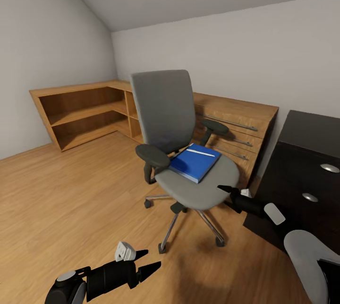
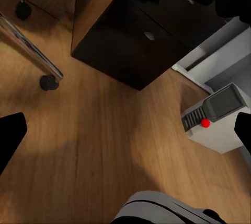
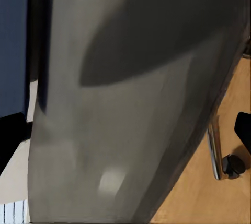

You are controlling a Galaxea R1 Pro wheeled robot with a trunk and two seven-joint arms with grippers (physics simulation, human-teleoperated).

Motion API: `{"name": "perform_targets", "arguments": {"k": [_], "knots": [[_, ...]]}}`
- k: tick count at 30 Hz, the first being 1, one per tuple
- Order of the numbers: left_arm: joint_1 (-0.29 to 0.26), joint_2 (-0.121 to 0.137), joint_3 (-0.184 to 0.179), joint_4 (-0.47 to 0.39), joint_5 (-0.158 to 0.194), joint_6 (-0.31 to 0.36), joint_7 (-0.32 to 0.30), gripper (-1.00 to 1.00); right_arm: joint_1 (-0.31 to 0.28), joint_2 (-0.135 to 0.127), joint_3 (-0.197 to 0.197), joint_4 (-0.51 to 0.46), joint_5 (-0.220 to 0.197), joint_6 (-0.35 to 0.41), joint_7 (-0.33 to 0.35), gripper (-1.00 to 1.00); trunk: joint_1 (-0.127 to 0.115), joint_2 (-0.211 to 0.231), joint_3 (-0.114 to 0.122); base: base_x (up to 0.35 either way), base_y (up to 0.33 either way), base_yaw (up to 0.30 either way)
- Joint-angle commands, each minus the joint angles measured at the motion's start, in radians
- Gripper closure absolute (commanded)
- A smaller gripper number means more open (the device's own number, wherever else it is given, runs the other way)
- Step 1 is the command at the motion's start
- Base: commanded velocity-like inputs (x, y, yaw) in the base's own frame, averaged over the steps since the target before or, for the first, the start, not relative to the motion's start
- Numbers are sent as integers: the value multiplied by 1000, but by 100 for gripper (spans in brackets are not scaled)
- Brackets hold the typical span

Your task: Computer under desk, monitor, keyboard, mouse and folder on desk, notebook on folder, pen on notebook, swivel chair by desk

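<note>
My right pincer (image 1: 225, 192) hangs at the front rim of the swivel chair (image 1: 189, 171), fingers spread wide and empty, just short of the folder (image 1: 195, 162) lying flat on the seat toward the backrest. To lift it cleanly, I judge I should come in low over the seat edge, slide one finger under the folder's near corner and close across its thin edge; pushing could roll the chair on its castors. My left pincer (image 1: 147, 261) hovers low over the floor, wide and empty; its camera catches the computer (image 2: 217, 117) beside the dark drawer unit (image 2: 128, 38).
</note>
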Motion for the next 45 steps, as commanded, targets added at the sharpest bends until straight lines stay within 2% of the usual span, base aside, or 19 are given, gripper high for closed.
{"name": "perform_targets", "arguments": {"k": [1, 7, 33, 45], "knots": [[0, 1, -1, 0, 7, 7, 1, -100, -1, 0, -6, 0, 1, 6, 1, -100, 0, 0, -1, 21, 43, 0], [0, 1, -1, 0, 7, 7, 0, -100, 0, 0, -6, 0, 1, 6, 1, -100, 0, 0, -1, 36, 20, 0], [0, 0, -1, 0, 7, 7, 3, -100, 0, 0, -6, 0, 1, 6, 1, -100, 0, 0, -1, 200, 27, 0], [0, -1, -1, 0, 7, 9, 5, -100, 0, -1, -6, 0, 1, 6, 1, -100, 0, 0, -1, 77, 96, 0]]}}
